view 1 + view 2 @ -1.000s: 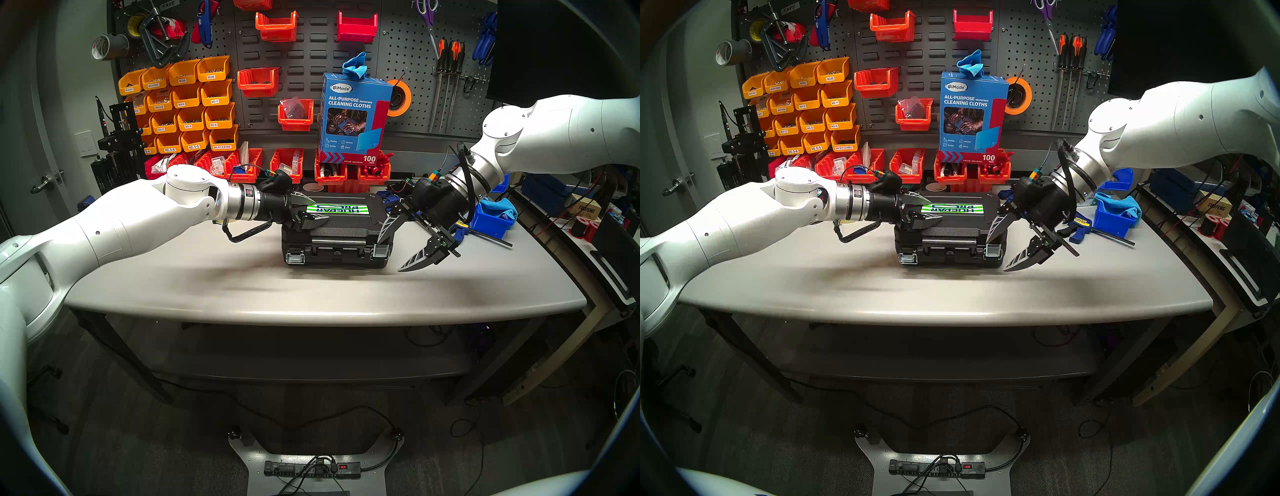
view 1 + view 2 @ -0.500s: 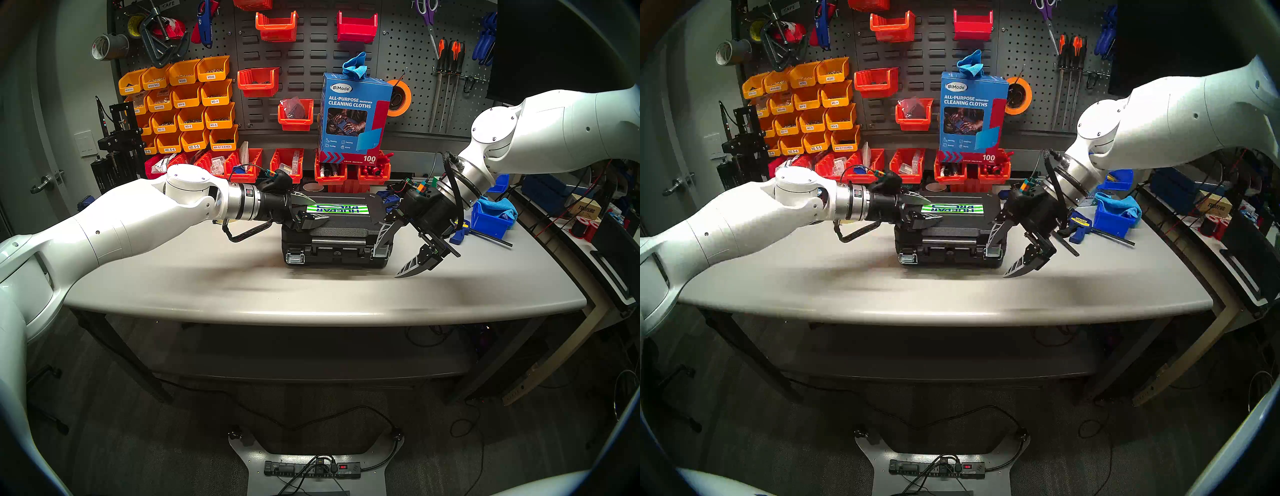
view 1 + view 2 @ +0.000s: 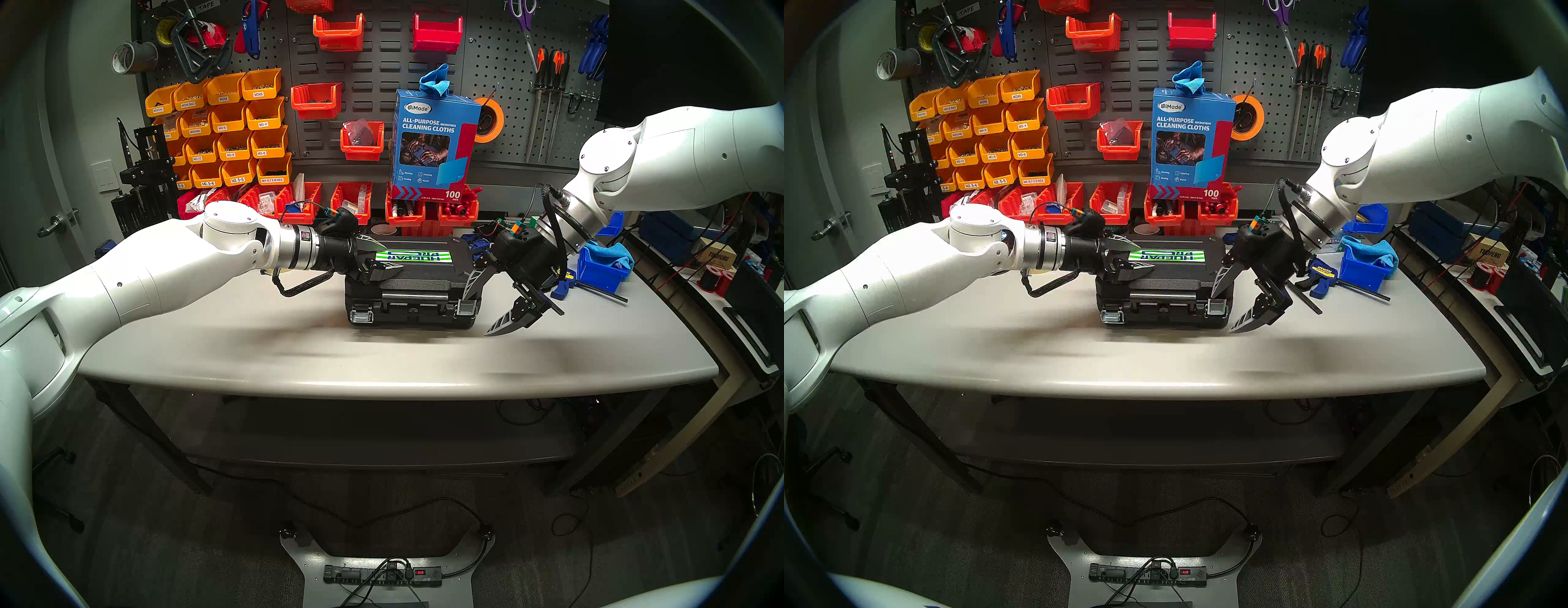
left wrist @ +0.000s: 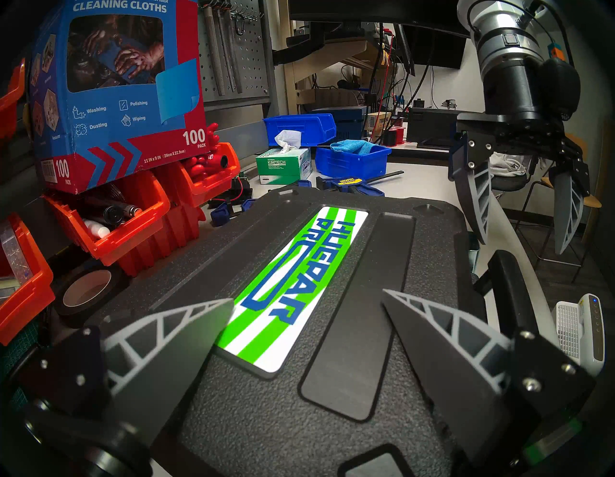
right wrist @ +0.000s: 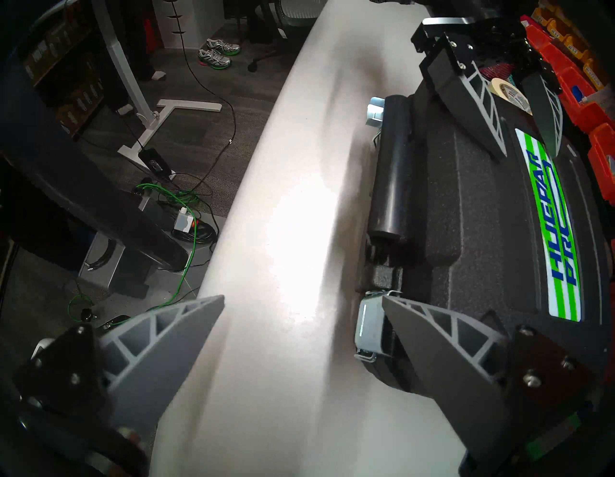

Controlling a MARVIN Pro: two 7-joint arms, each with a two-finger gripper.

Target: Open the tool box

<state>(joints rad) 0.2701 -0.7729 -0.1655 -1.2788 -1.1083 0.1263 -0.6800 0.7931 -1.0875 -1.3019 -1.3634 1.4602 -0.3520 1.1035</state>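
The black tool box (image 3: pixel 418 278) lies flat and shut in the middle of the grey table (image 3: pixel 254 339), striped label (image 3: pixel 413 256) up and handle (image 3: pixel 413 296) toward me. My left gripper (image 3: pixel 388 257) is open, its fingers spread low over the lid's left end (image 4: pixel 266 416). My right gripper (image 3: pixel 475 316) is open at the box's front right corner. One of its fingers (image 5: pixel 432 336) lies against the right silver latch (image 5: pixel 369 328), and the other hangs over bare table. The left latch (image 3: pixel 361 316) is down.
A blue clamp (image 3: pixel 564 286) and a blue bin with a cloth (image 3: pixel 602 265) sit just right of my right wrist. Red bins (image 3: pixel 352 204), a cleaning-cloth box (image 3: pixel 432 144) and a tape roll (image 4: pixel 86 293) crowd the space behind the box.
My right gripper has swung left and down, bringing one finger onto the right latch and the other closer to the box's corner. The left arm and the box have not moved.
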